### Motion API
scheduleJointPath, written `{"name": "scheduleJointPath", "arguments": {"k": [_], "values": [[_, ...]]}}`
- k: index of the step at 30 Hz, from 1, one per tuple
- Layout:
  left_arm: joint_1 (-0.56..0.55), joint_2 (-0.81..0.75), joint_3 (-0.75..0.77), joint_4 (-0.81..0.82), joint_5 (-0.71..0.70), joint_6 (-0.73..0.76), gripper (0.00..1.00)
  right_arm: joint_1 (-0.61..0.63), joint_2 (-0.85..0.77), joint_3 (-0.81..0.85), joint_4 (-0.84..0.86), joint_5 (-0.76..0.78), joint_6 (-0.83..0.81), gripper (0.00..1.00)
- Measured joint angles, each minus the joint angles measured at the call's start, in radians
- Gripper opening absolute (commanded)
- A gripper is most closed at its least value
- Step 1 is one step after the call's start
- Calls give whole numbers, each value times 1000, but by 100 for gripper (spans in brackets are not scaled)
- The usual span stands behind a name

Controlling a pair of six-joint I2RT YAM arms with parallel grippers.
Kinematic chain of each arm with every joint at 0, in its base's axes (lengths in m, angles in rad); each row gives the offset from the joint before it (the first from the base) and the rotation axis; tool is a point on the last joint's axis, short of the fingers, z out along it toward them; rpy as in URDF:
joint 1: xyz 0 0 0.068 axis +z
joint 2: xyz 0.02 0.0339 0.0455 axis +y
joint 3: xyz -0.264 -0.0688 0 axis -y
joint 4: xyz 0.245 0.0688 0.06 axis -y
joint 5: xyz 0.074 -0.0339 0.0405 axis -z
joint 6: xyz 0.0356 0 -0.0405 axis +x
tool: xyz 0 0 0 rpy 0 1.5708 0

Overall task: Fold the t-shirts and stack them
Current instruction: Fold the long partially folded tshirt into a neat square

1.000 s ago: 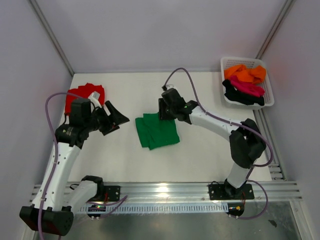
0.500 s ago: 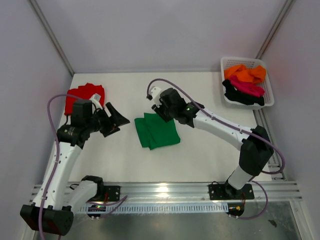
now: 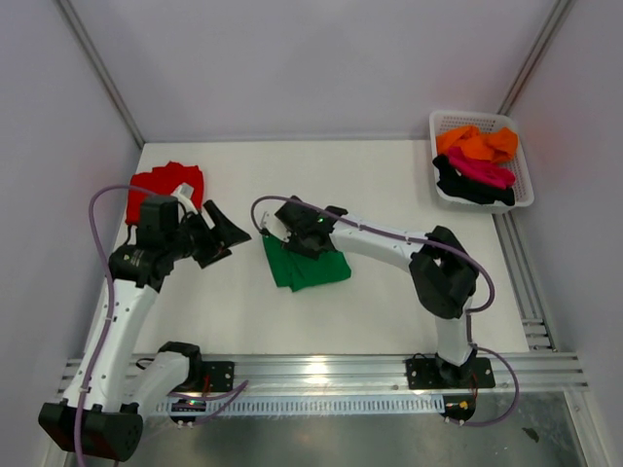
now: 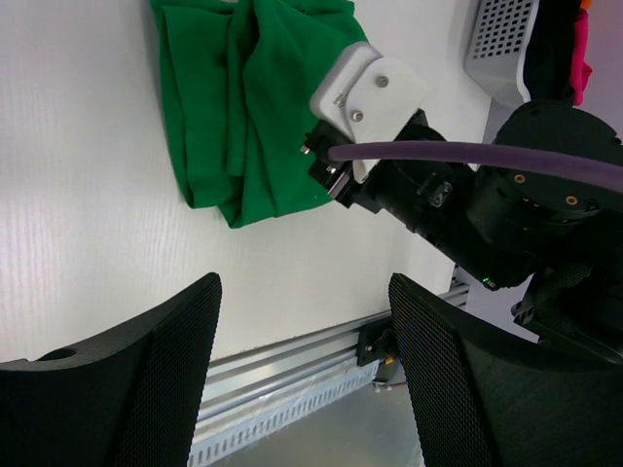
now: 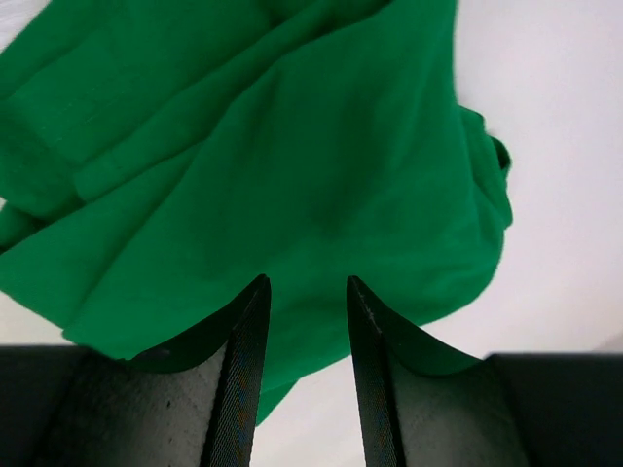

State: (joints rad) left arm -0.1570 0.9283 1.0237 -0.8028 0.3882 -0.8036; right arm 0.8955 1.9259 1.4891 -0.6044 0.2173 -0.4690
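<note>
A bright green t-shirt (image 3: 310,268) lies folded and rumpled at the middle of the white table. My right gripper (image 3: 295,236) hangs over its far middle part. In the right wrist view its fingers (image 5: 307,287) stand a little apart just above the green cloth (image 5: 292,156), with nothing between them. My left gripper (image 3: 227,233) is wide open and empty, left of the green shirt, which also shows in the left wrist view (image 4: 243,107). A red t-shirt (image 3: 161,183) lies at the far left, behind the left arm.
A white mesh basket (image 3: 470,116) at the far right corner holds orange (image 3: 477,143), magenta (image 3: 482,170) and black (image 3: 467,187) shirts. The metal rail (image 3: 321,370) runs along the near edge. Grey walls close in both sides.
My right gripper has turned and come slightly nearer, staying above the green shirt's far middle part. The left arm has barely moved.
</note>
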Motion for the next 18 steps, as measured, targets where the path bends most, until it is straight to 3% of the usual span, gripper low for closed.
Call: {"name": "scheduleJointPath", "arguments": {"k": [11, 18], "values": [[0, 0, 0, -3, -13, 0, 73, 35, 131, 72, -44, -46, 13, 41], [0, 11, 32, -32, -24, 10, 73, 30, 274, 262, -108, -31, 91, 41]]}}
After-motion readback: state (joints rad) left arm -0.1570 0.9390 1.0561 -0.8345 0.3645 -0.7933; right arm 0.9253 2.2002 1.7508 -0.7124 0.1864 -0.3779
